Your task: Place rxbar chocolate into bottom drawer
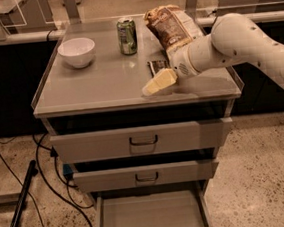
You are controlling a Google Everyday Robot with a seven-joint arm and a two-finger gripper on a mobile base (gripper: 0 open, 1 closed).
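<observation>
Camera view: the gripper [148, 89] hovers just beside the rxbar chocolate [156, 65] (jaws open, empty); straddle its narrow width, then clamp.
</observation>
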